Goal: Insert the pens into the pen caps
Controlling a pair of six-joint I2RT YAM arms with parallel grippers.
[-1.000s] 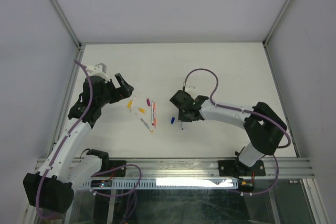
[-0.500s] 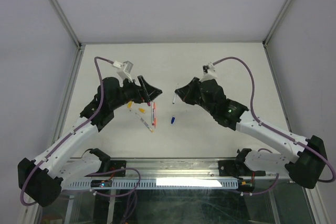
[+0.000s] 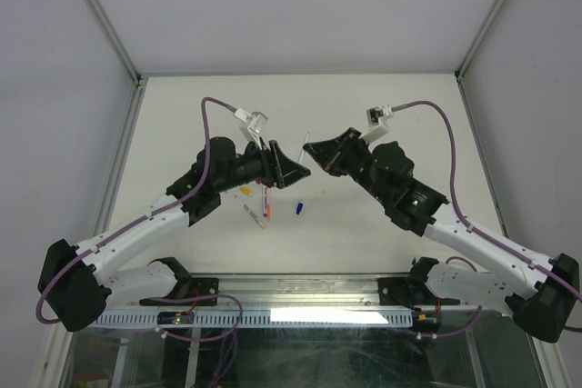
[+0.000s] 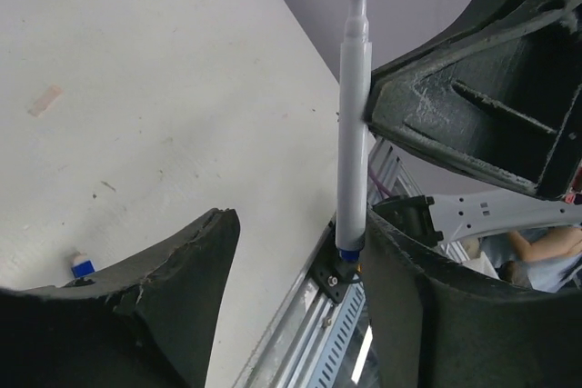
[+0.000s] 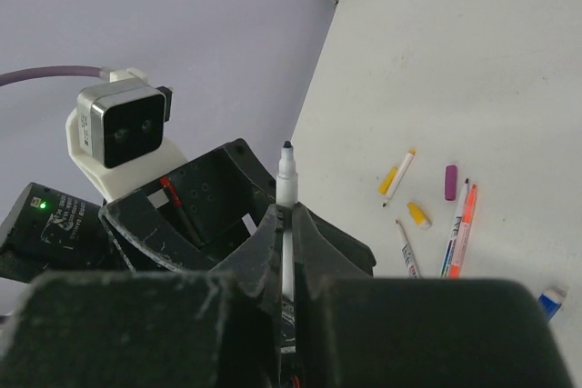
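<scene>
1. Passing one pen (image 4: 352,134) between the arms in mid-air looks like the step in hand; it has no cap on it yet.
2. Right gripper (image 5: 287,220) is clamped tight on the white barrel, with the dark tip pointing up past its fingertips.
3. Left gripper (image 3: 293,173) stands partly open and holds nothing. The pen's blue lower end sits between its jaws, just beside one finger, with a wide gap to the other.
4. Next move, as I judge it: the left jaws must pinch the barrel squarely before the right lets go, or the pen may tilt or drop.
5. Blue cap (image 4: 82,267) lies on the table (image 4: 182,88), below and well apart from both grippers, with no pen in it.
6. Yellow cap (image 5: 418,215) and purple cap (image 5: 451,182) lie loose on the table below the left gripper, among the other pens (image 5: 459,229). None of those pens is pushed into either cap.
</scene>
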